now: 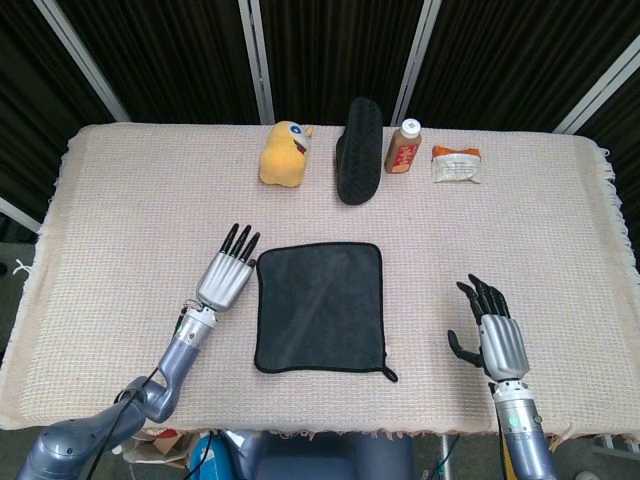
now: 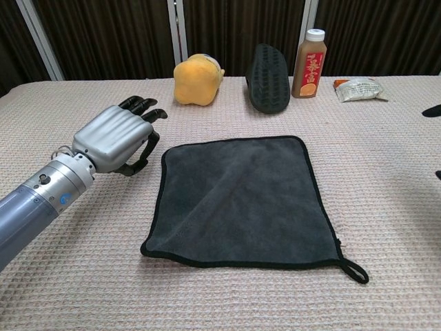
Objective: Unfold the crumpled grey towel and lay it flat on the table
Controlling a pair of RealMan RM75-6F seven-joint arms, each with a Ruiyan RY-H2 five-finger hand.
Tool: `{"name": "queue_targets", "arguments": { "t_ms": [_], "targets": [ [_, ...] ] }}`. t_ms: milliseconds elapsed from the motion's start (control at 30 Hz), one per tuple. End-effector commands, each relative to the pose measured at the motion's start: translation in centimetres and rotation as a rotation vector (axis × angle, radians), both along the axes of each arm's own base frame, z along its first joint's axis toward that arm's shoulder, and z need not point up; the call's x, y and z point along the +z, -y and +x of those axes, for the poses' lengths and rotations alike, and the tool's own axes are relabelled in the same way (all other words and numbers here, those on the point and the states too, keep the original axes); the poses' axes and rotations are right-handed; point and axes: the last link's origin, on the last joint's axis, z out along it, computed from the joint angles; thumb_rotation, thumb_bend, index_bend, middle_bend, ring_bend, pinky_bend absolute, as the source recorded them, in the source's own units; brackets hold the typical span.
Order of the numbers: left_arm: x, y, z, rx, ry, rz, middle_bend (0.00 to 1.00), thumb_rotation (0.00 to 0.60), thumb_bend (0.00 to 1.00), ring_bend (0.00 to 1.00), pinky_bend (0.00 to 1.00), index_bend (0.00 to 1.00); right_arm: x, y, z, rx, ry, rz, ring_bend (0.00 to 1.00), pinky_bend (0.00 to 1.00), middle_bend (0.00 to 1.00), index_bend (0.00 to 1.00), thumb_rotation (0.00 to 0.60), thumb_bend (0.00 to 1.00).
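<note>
The grey towel (image 1: 320,306) (image 2: 241,196) lies spread flat on the table, roughly square, with a black hem and a small loop at its near right corner. My left hand (image 1: 224,277) (image 2: 114,138) hovers just left of the towel's left edge, fingers apart, holding nothing and clear of the cloth. My right hand (image 1: 493,333) is well to the right of the towel near the table's front edge, fingers spread and empty; in the chest view only dark fingertips (image 2: 434,110) show at the right border.
Along the back of the table stand a yellow plush toy (image 1: 284,153), a black slipper (image 1: 358,150) on its side, a brown bottle (image 1: 403,146) and a white snack packet (image 1: 456,164). A woven beige cloth (image 1: 120,220) covers the table.
</note>
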Motion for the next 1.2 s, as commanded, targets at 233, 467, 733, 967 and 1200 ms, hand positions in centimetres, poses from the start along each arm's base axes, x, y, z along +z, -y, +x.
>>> {"name": "queue_targets", "arguments": {
  "t_ms": [233,467,733,967,1200],
  "targets": [
    [0.8,-0.3,0.0,0.071,0.091,-0.128,0.04,0.600,0.58,0.03,0.06,0.00,0.0,0.0,0.0,0.001,0.002,0.000,0.00,0.01,0.05,0.12,0.600,0.39],
    [1.8,0.1,0.0,0.079,-0.022,-0.261,0.03,0.600,0.67,0.01,0.06,0.00,0.0,0.1,0.2,0.005,0.005,0.000,0.00,0.01,0.05,0.12,0.600,0.40],
    [2.4,0.5,0.8,0.111,-0.012,-0.312,0.02,0.600,0.11,0.00,0.06,0.00,0.0,0.0,0.0,0.003,0.009,-0.002,0.00,0.01,0.05,0.12,0.600,0.39],
    [4.9,-0.8,2.2,0.096,0.098,-0.226,0.02,0.600,0.00,0.00,0.06,0.00,0.0,0.0,0.0,0.004,0.007,-0.002,0.00,0.01,0.05,0.12,0.600,0.39],
    [4.7,-0.3,1.8,0.124,0.037,-0.318,0.00,0.600,0.40,0.00,0.06,0.00,-0.1,-0.2,0.2,0.008,0.008,0.002,0.00,0.01,0.05,0.13,0.600,0.39]
  ]
}}
